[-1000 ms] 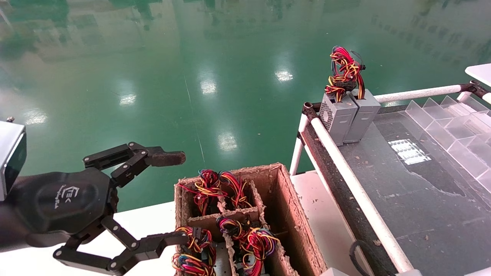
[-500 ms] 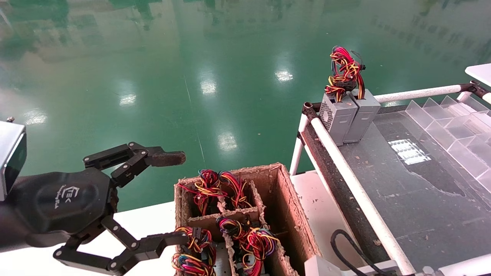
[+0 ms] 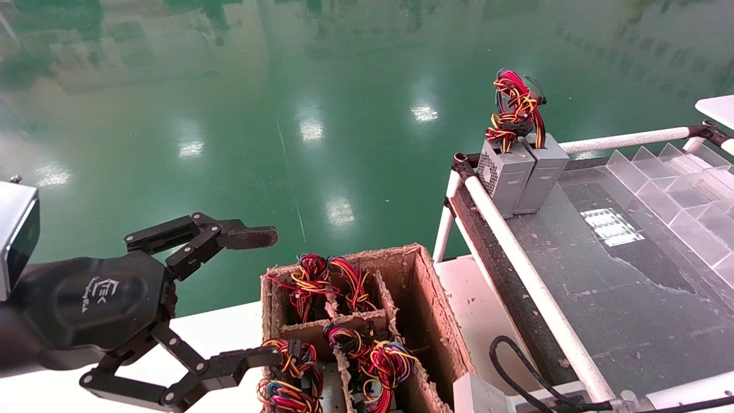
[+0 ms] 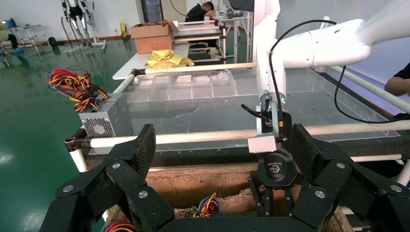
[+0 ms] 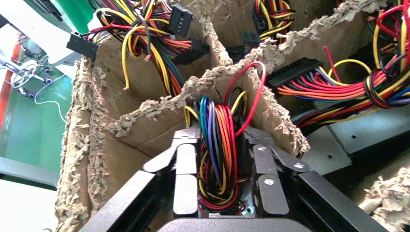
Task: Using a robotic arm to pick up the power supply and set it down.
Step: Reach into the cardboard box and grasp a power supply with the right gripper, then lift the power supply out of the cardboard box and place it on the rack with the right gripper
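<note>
In the right wrist view the power supply shows as a bundle of red, orange, yellow and blue wires (image 5: 217,164) with a red loop, above a strip of grey metal, standing in a compartment of the cardboard box (image 5: 140,128). My right gripper (image 5: 220,137) is closing on it, one finger at each side. The left wrist view shows that gripper (image 4: 275,208) reaching down into the box. In the head view only its silver bracket (image 3: 479,396) and black cable show. My left gripper (image 3: 269,295) hangs open beside the box, holding nothing.
Other wire bundles (image 3: 312,281) fill neighbouring compartments of the box (image 3: 427,298). A dark table with a white pipe rail (image 3: 527,275) stands to the right. Two grey boxes with wires (image 3: 519,172) stand at its far corner. Clear dividers (image 3: 676,195) lie beyond.
The right arm's bracket and cable have come further up into the bottom of the head view. The left gripper has not moved.
</note>
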Available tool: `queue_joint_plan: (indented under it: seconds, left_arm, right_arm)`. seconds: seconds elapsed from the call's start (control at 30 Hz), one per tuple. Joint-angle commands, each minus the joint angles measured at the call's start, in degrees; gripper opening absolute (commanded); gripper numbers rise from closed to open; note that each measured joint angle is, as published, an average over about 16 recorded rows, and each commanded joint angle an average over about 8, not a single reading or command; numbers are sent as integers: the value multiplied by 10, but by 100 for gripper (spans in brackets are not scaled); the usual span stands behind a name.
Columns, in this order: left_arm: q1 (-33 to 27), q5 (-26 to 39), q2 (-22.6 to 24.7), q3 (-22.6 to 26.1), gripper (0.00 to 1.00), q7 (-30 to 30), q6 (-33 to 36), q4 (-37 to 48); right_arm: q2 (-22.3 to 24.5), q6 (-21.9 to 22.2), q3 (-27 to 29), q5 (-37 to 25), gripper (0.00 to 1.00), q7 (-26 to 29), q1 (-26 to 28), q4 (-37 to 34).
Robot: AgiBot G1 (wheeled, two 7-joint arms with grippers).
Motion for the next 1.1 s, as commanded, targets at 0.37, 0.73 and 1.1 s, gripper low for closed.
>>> queue_joint_plan:
  seconds: [0.37, 0.73, 1.1]
  left_arm:
    - [0, 0, 0, 0, 100, 0, 0, 0]
    - [0, 0, 0, 0, 100, 0, 0, 0]
    - [0, 0, 0, 0, 100, 0, 0, 0]
  right_arm:
    - [0, -22, 9, 24, 0, -31, 1, -34]
    - [30, -44, 31, 81, 0, -53, -10, -33]
    - [77, -45, 87, 191, 0, -82, 2, -38]
